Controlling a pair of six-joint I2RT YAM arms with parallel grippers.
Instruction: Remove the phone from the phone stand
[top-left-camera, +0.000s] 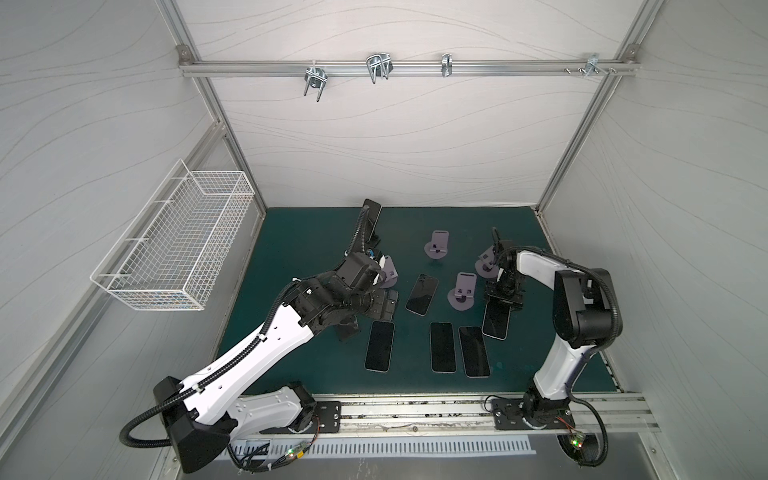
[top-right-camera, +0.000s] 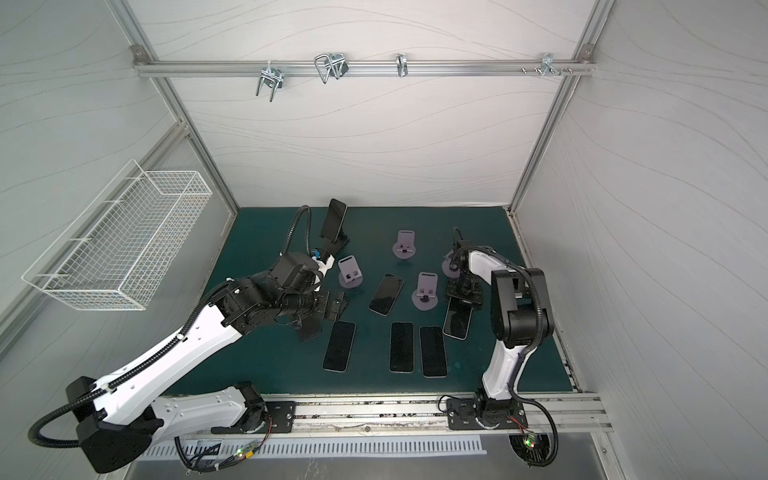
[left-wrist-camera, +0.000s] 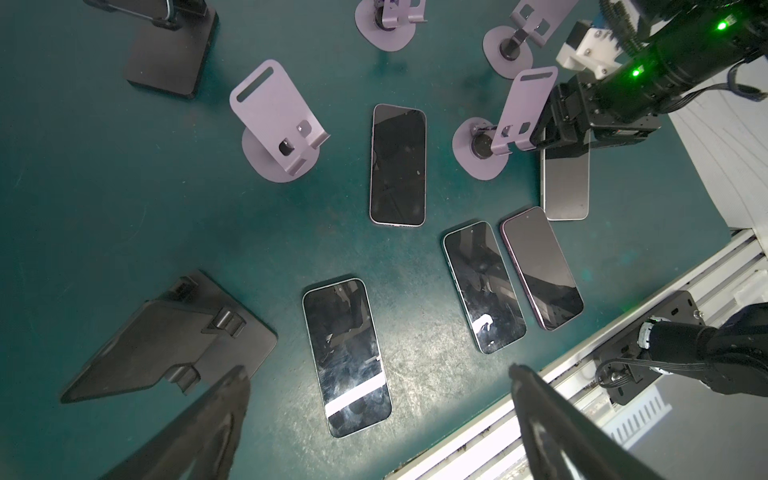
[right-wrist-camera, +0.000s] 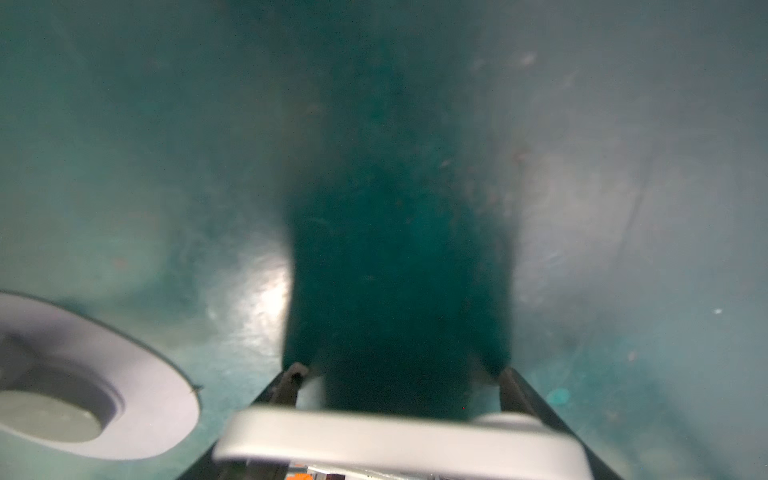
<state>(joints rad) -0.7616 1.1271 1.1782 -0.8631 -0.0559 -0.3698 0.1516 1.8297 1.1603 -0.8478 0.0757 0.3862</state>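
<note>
My right gripper (top-left-camera: 504, 300) (right-wrist-camera: 401, 374) is shut on the top end of a silver-edged phone (top-left-camera: 496, 323) (top-right-camera: 457, 323) (left-wrist-camera: 566, 187). The phone slopes down toward the front of the green mat, next to an empty purple phone stand (top-left-camera: 462, 291) (left-wrist-camera: 505, 124). Another phone (top-left-camera: 372, 214) (top-right-camera: 335, 217) leans on a black stand (top-right-camera: 337, 245) (left-wrist-camera: 168, 54) at the back left. My left gripper (top-left-camera: 387, 305) (left-wrist-camera: 377, 370) hangs open above the mat, with nothing between its fingers (left-wrist-camera: 226, 409), over a flat phone (left-wrist-camera: 347, 357).
Several phones lie flat on the mat (top-left-camera: 421, 294) (top-left-camera: 379, 345) (top-left-camera: 442, 347) (top-left-camera: 473, 351). More empty purple stands (top-left-camera: 438, 245) (top-left-camera: 487, 262) (top-right-camera: 349, 272) and an empty black stand (left-wrist-camera: 166, 345) are around them. A wire basket (top-left-camera: 174, 249) hangs on the left wall. The metal rail (top-left-camera: 415, 415) borders the front.
</note>
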